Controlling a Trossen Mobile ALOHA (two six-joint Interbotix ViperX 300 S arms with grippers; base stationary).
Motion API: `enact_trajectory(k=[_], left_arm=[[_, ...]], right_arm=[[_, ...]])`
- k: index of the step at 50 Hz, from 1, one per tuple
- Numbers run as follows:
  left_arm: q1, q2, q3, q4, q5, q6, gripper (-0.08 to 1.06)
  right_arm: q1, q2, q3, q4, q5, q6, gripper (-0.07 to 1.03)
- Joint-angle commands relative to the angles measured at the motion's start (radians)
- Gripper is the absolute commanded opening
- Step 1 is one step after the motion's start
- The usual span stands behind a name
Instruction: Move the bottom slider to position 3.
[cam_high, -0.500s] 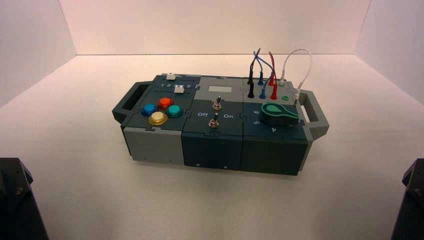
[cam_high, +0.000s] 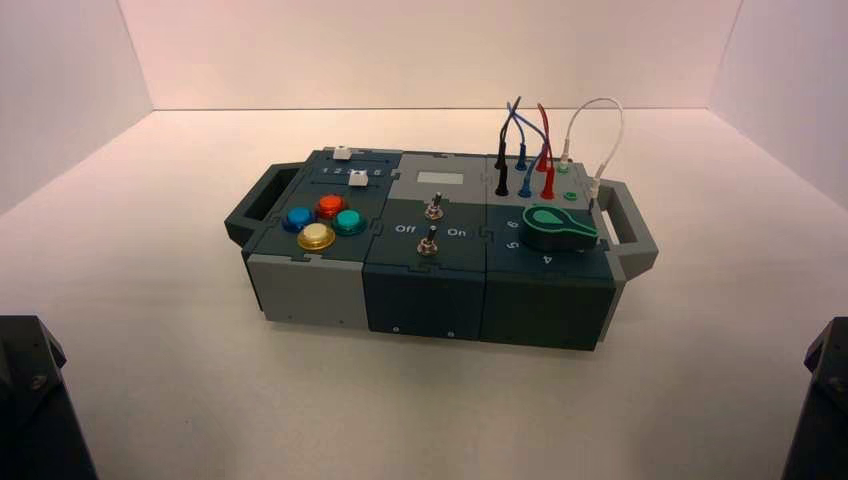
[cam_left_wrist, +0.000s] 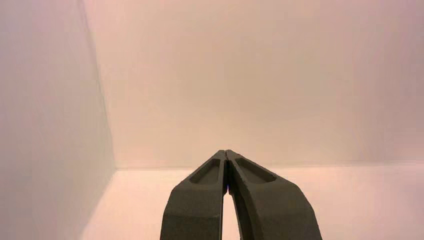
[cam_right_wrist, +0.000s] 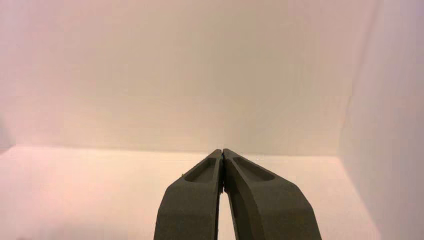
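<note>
We see the left gripper (cam_left_wrist: 226, 151) and right gripper (cam_right_wrist: 222, 151) idle, well apart from the box (cam_high: 425, 300), fingertips together on each, nothing held. High view: arms at the lower left and lower right edges. Bottom slider (cam_high: 358, 178): white knob on the box's left panel, nearer us than the other white slider (cam_high: 342, 152), beyond the red button (cam_high: 331, 206). Its setting we can't read; position 3 we can't make out.

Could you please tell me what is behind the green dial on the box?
Beyond the green dial, red, blue and black plugs stand in the grey panel; whatever the dial covers is hidden.
</note>
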Motion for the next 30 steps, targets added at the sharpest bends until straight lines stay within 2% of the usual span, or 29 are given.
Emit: enact_trajectory(k=[1, 4, 13, 20, 30], left_arm=[[-0.067, 0.015, -0.092, 0.002, 0.149, 0.011, -0.03], [-0.106, 0.028, -0.144, 0.002, 0.264, 0.023, -0.03], [-0.153, 0.077, -0.232, 0.002, 0.468, 0.034, -0.03], [-0.198, 0.158, -0.253, 0.002, 0.558, 0.046, -0.03], [-0.278, 0.285, -0.225, 0.0, 0.572, 0.049, -0.03]], right_arm=[[0.058, 0.006, -0.052, 0.003, 0.055, 0.003, -0.03], [0.077, 0.017, -0.069, 0.005, 0.114, 0.003, -0.03], [0.107, 0.064, -0.118, 0.057, 0.245, 0.002, -0.03], [0.146, 0.114, -0.16, 0.066, 0.342, 0.0, -0.03], [0.201, 0.19, -0.215, 0.074, 0.485, 0.0, -0.03]])
